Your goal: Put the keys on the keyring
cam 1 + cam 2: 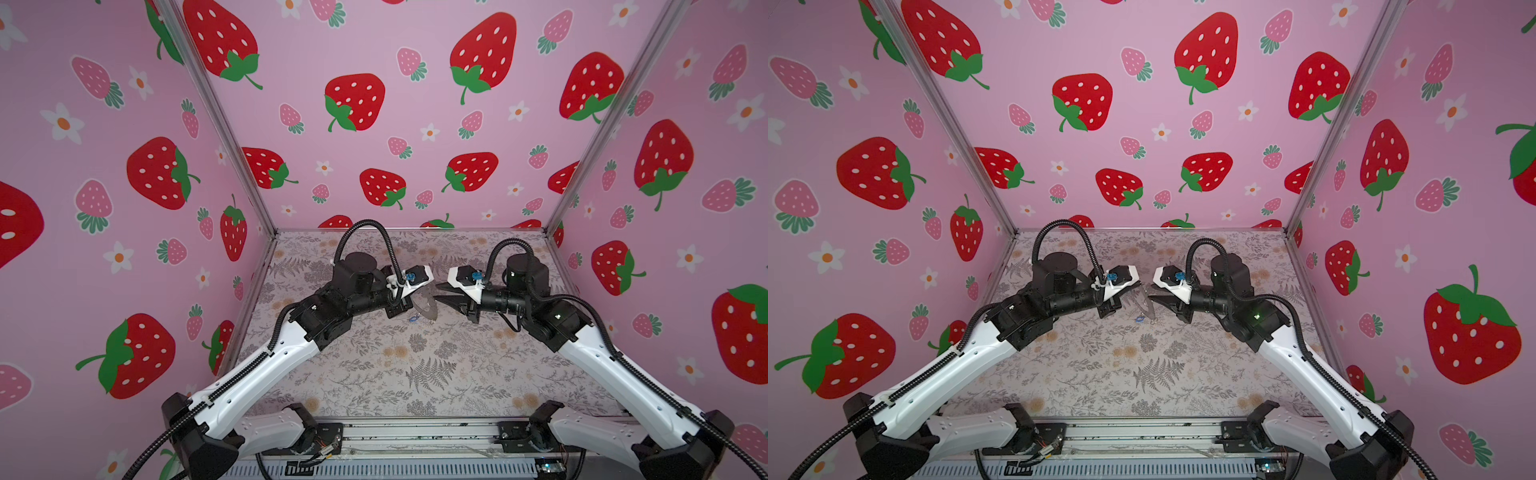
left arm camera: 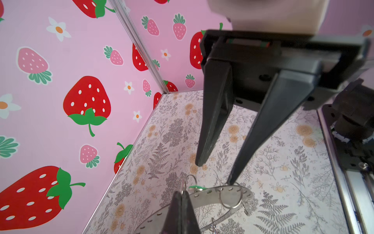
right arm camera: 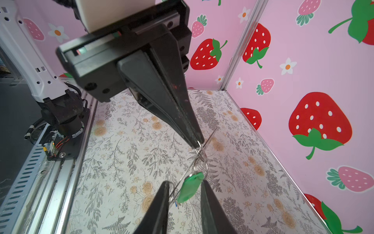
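The left hand [image 2: 181, 199] is clenching the keyring [image 2: 228, 191] while the released right hand [image 3: 184, 183] is straddling the green key [image 3: 192, 188], seemingly threaded on; next it needs backing away without snagging.

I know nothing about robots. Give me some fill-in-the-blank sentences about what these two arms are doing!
The left gripper is shut on the flat grey ____.
The key between the right gripper's open fingers has a ____ head.
The pink walls are printed with red and pink ____.
Missing words: keyring; green; strawberries.
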`<state>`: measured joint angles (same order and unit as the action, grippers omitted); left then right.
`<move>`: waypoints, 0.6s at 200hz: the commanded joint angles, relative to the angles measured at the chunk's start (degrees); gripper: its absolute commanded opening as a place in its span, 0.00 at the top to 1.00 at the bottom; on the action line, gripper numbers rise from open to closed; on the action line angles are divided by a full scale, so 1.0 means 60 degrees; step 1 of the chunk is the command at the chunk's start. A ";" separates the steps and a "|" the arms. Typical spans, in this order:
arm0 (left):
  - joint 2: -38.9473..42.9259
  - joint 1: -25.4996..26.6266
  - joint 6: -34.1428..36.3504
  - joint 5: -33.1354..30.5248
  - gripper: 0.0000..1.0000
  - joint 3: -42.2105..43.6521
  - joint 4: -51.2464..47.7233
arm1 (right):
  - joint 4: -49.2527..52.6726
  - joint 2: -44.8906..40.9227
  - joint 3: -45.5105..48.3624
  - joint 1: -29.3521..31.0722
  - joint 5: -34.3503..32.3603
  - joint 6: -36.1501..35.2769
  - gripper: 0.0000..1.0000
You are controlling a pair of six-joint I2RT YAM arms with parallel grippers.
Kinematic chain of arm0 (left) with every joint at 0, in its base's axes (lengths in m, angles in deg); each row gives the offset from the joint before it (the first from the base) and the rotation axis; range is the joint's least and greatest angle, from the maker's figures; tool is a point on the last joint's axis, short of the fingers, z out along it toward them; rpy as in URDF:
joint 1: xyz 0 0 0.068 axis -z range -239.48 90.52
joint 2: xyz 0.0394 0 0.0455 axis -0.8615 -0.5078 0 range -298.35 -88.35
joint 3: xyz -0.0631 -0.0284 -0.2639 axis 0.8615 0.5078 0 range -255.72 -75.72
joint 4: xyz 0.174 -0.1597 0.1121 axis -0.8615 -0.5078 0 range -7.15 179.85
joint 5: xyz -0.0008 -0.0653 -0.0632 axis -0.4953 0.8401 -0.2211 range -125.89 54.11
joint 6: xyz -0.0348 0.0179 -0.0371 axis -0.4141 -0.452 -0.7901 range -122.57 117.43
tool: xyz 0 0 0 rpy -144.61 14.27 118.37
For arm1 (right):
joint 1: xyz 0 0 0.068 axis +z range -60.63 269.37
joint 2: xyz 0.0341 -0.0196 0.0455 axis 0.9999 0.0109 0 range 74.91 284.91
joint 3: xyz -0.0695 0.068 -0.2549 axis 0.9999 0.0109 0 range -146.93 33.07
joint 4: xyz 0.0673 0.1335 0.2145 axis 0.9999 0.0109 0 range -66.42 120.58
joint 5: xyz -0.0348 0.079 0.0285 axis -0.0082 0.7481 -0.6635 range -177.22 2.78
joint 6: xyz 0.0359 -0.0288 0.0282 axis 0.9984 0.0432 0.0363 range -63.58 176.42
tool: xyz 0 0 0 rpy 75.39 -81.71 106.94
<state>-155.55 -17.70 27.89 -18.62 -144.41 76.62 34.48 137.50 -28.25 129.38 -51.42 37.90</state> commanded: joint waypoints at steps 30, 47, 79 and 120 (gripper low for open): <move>0.0488 -0.0179 -0.1128 0.0507 1.00 0.0335 0.1813 | -0.0816 0.0060 0.0186 0.0010 -0.0168 0.0577 0.70; 0.0527 -0.0195 -0.1249 0.0559 1.00 0.0402 0.2037 | -0.0838 -0.0020 0.0208 -0.0003 -0.0300 0.0554 0.68; 0.0506 -0.0222 -0.1275 0.0658 1.00 0.0411 0.2109 | -0.1006 -0.0152 0.0216 -0.0046 -0.0103 0.0556 0.66; 0.0462 -0.0296 -0.1205 0.0668 1.00 0.0447 0.1990 | -0.1397 -0.0763 0.0296 -0.0075 -0.0283 0.0360 0.63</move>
<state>-153.43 -19.06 20.94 -15.93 -141.76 85.82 28.54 135.77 -26.67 129.30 -52.71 41.09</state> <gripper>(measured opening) 0.050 0.374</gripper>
